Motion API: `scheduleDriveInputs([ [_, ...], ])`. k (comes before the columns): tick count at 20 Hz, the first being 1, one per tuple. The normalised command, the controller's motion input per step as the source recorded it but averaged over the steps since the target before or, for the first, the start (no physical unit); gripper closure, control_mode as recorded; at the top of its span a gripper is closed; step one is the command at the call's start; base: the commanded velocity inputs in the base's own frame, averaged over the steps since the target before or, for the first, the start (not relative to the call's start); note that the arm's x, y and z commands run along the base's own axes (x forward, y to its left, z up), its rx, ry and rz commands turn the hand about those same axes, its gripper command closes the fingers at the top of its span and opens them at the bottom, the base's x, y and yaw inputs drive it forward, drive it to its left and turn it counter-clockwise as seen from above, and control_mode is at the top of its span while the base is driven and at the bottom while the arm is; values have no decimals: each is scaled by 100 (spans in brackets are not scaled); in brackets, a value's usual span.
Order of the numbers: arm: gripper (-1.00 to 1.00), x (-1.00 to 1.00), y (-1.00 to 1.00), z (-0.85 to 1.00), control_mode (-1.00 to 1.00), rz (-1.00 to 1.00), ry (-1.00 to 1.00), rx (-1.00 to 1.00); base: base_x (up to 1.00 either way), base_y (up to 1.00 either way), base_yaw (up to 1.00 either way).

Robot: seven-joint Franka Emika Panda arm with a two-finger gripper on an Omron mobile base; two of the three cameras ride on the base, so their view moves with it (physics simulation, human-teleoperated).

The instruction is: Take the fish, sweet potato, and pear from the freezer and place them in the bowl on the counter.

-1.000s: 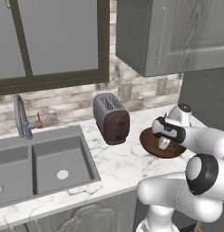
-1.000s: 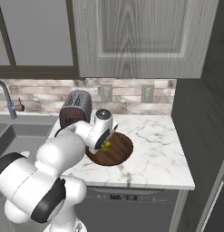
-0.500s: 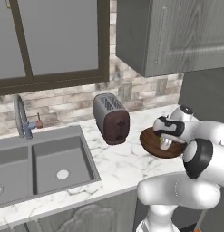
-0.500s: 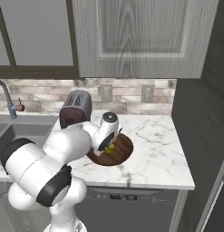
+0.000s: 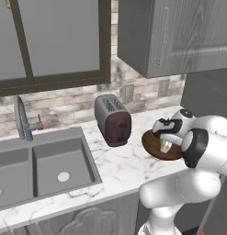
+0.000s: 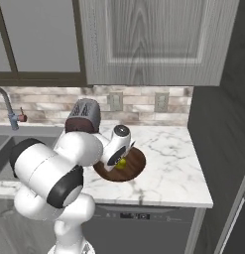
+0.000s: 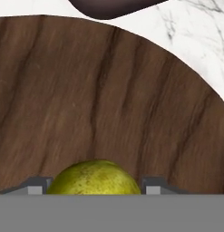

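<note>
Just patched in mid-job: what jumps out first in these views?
The white arm bends low over the wooden bowl on the marble counter, its gripper straddling a yellow-green pear just above the bowl's floor. Beside the bowl stands a dark toaster, with a double sink further left.

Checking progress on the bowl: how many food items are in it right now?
1: the pear sits in the bowl between the gripper fingertips. The arm covers part of the bowl in both base views, so another could be hidden.
</note>
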Motion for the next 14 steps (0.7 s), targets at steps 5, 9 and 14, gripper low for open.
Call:
scheduleDriveInputs([
  [5,100,4,-1,-23,-100,-2,0,0,0,0,0],
  [9,-100,0,0,-20,-100,-2,0,0,0,0,0],
  [14,-100,-3,0,0,-100,-1,-5,0,0,0,0],
])
